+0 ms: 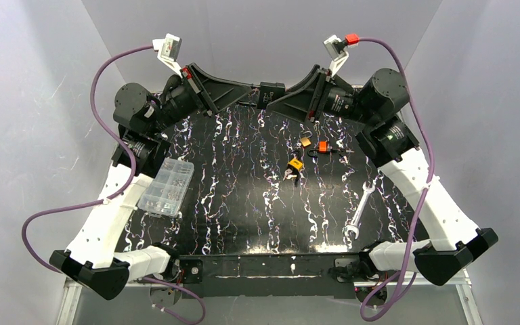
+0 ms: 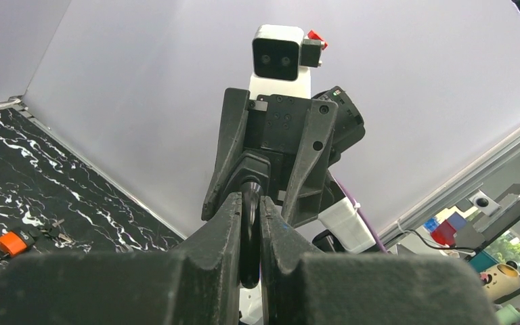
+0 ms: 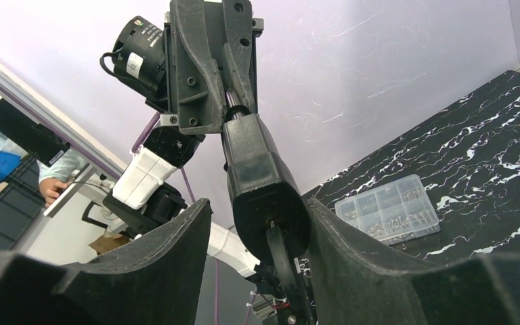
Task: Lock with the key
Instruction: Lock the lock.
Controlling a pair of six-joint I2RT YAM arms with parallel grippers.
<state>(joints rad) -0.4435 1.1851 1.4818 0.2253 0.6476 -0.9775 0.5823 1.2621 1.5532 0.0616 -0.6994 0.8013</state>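
Observation:
Both arms reach to the table's far edge and meet at a black lock body [image 1: 271, 91] held in the air. My left gripper [image 1: 254, 89] is shut on a thin dark stem [image 2: 249, 223] that runs into that body. My right gripper [image 1: 290, 96] stands open round the black body [image 3: 264, 176]; one finger [image 3: 338, 257] touches it, and a gap shows at the other. On the table lie a small brass padlock [image 1: 305, 141], an orange-and-black padlock with keys, also in the left wrist view [image 2: 11, 242], and a yellow padlock [image 1: 296, 164] with keys.
A clear plastic box of screws [image 1: 167, 187] sits at the table's left, also in the right wrist view [image 3: 387, 210]. A steel wrench [image 1: 359, 211] lies at the front right. White walls close in the back and sides.

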